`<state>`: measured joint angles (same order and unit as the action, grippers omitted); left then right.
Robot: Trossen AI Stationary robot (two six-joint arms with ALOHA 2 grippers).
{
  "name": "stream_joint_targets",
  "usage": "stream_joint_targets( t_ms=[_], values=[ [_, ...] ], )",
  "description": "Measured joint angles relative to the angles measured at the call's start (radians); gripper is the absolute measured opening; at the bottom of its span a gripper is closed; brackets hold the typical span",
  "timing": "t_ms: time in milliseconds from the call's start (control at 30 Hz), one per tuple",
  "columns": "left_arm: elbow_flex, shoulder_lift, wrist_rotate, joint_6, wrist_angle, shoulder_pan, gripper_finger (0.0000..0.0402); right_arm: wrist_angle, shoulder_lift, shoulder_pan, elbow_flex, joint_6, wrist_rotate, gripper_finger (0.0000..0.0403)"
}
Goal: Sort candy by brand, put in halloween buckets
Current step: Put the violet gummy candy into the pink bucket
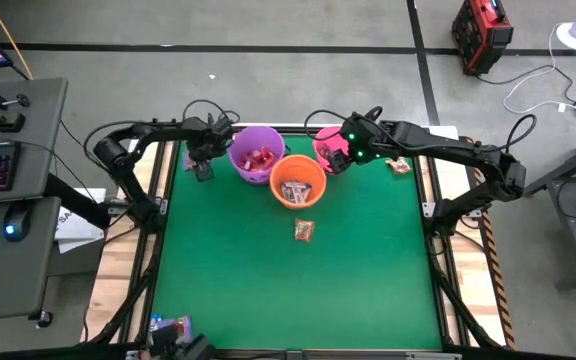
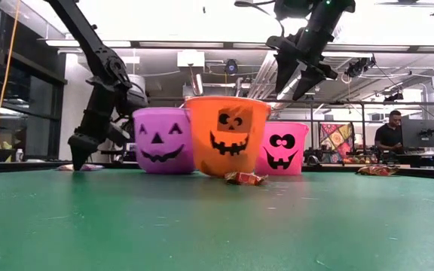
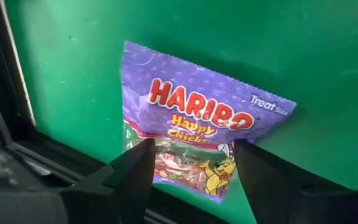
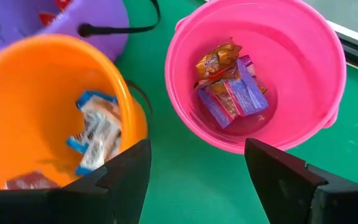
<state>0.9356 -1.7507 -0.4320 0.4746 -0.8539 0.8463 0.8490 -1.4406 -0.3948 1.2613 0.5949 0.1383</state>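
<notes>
A purple Haribo bag (image 3: 197,118) lies flat on the green mat by the table's far left edge. My left gripper (image 3: 194,171) is open and points steeply down, one finger on either side of the bag's nearer end, just above the mat (image 2: 77,154); I see no touch. My right gripper (image 4: 197,168) hangs open and empty, high over the gap between the pink bucket (image 4: 260,68) and the orange bucket (image 4: 42,106). The purple bucket (image 1: 257,153), orange bucket and pink bucket stand in a row at the table's far side, each with candy inside.
A brown-and-gold candy (image 1: 304,230) lies on the mat near the orange bucket's near side. Another candy (image 1: 398,166) lies at the far right. The table's black frame rail (image 3: 17,155) runs close beside the Haribo bag. The mat's near half (image 1: 298,300) is bare except for candy bags at the near left corner.
</notes>
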Motion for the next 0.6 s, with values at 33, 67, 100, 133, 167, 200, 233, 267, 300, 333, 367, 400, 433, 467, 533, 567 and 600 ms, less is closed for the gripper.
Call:
stream_joint_targets(
  t_ms=[33,67,100,133,167,200,233,267,300,333,367,400,433,467,533,567,600],
  values=[
    [0.0,-0.007,-0.014,-0.002,-0.004,-0.008,0.0213,0.0,0.0,0.002,0.0,0.0,0.0,0.0252],
    [0.0,-0.012,-0.019,-0.005,-0.006,-0.014,0.021,0.0,0.0,0.003,0.0,0.0,0.0,0.0252],
    [0.0,-0.014,-0.018,-0.008,-0.009,-0.018,0.0204,0.0,0.0,0.003,0.0,0.0,0.0,0.0252],
    [-0.001,-0.015,-0.014,-0.014,-0.012,-0.022,0.0194,0.0,0.0,0.006,0.0,0.0,0.0,0.0252],
    [-0.001,-0.014,-0.008,-0.022,-0.015,-0.025,0.0178,0.0,0.0,0.007,0.0,0.0,0.0,0.0252],
    [-0.002,-0.012,-0.001,-0.031,-0.018,-0.025,0.0156,0.0,0.0,0.009,0.0,-0.001,0.0,0.0252],
    [-0.003,-0.009,0.007,-0.041,-0.022,-0.025,0.0128,0.0,0.0,0.009,0.0,-0.008,0.0,0.0252],
    [-0.005,-0.003,0.016,-0.05,-0.027,-0.021,0.0095,0.0,0.0,0.01,0.0,-0.013,0.0,0.0252],
    [-0.006,0.005,0.031,-0.054,-0.032,-0.015,0.006,0.0,0.0,0.01,0.0,-0.016,0.0,0.0252],
    [-0.007,0.015,0.047,-0.056,-0.038,-0.007,0.0031,0.0,0.0,0.01,0.0,-0.016,0.0,0.0252],
    [-0.007,0.029,0.055,-0.063,-0.041,0.004,0.0016,0.0,0.0,0.01,0.0,-0.016,0.0,0.0252],
    [-0.007,0.044,0.054,-0.067,-0.041,0.015,0.0014,0.0,0.0,0.01,0.0,-0.017,0.0,0.0252],
    [-0.007,0.064,0.047,-0.072,-0.043,0.028,0.0014,0.0,0.0,0.01,0.0,-0.017,0.0,0.0252],
    [-0.007,0.087,0.041,-0.073,-0.045,0.04,0.0011,0.0,0.0,0.01,0.0,-0.017,0.0,0.0252],
    [-0.001,0.141,0.045,-0.089,-0.055,0.063,0.0003,0.0,0.0,0.009,0.0,-0.018,0.0,0.0252],
    [0.006,0.173,0.058,-0.105,-0.056,0.075,0.0002,0.0,0.0,0.01,0.0,-0.019,0.0,0.0252],
    [0.015,0.205,0.078,-0.117,-0.055,0.085,0.0002,0.0,0.0,0.01,0.0,-0.019,0.0,0.0252]
  ],
)
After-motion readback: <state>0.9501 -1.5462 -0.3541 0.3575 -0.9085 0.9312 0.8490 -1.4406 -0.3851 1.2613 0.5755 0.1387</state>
